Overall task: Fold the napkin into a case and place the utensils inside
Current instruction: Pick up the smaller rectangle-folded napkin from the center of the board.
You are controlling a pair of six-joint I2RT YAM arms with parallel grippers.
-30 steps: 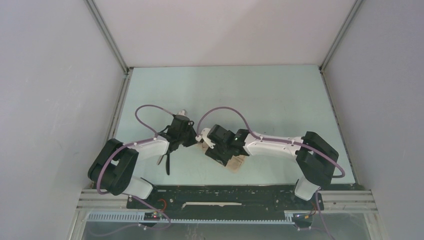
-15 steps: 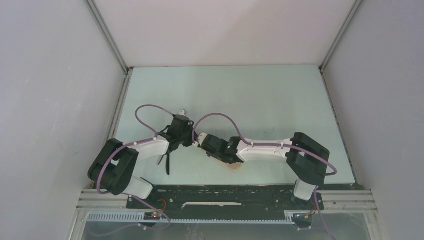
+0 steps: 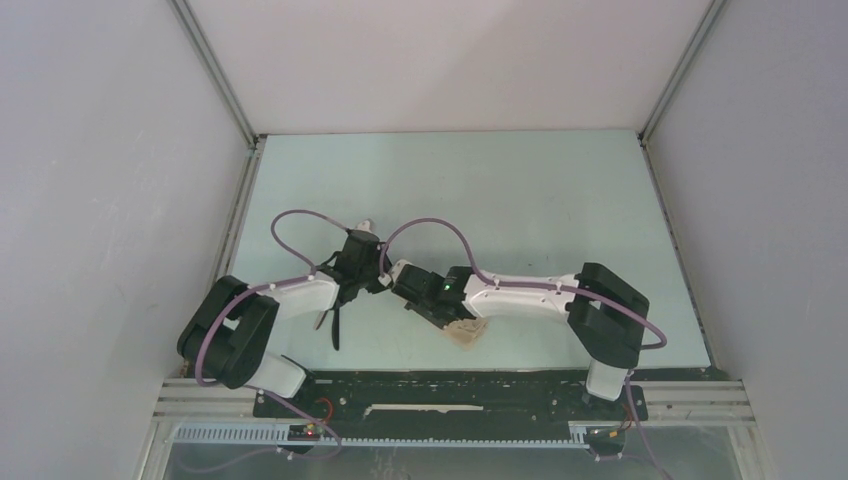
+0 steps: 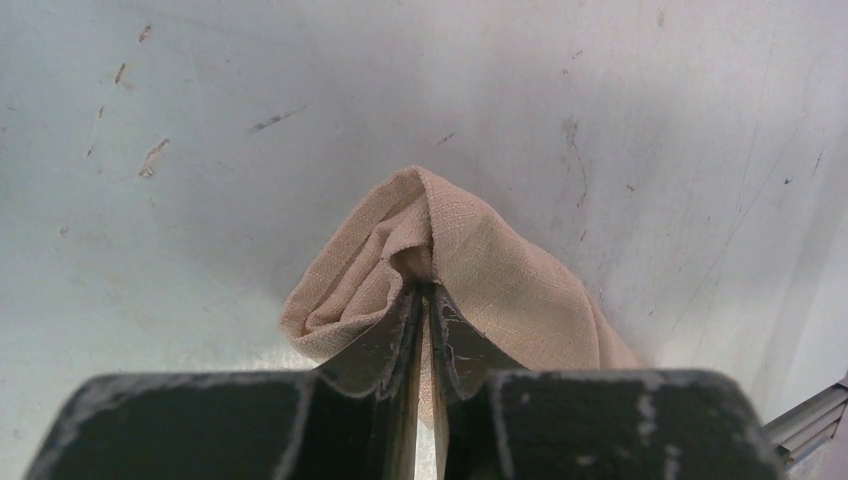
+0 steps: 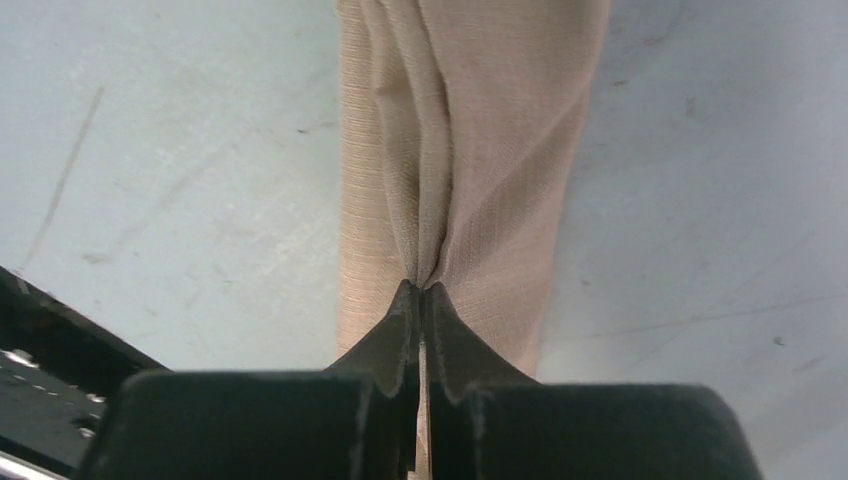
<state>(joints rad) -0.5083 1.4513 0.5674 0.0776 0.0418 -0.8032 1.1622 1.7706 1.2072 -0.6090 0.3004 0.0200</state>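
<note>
1. Top view: the left arm and right arm meet wrist to wrist at the near-left of the tabletop and cover most of the napkin. Only a beige corner shows, under the right wrist. The grip points can't be made out from up there.
2. The knife is a slim black strip poking out below the left forearm, with its far end hidden by the arm. A pale sliver lies just beside it, too small to identify.
3. The napkin's overall fold shape can't be told, as no view shows the whole cloth.
4. Surface: the tabletop is pale mint, with scuffs and short scratches visible in both wrist views. Plain white walls enclose three sides, with metal posts in the far corners. A black base rail runs along the near edge. Purple cables loop over both arms.
5. Left wrist view only: the left fingers are nearly closed, pinching a bunched peak of napkin that sits on the tabletop and drapes off to the right.
6. Right wrist view only: the right fingers are fully closed on a pleat of the same cloth. The napkin runs away from them as a long creased band and is cut off at the top edge. Black hardware in the lower-left corner is also cut off.
</note>
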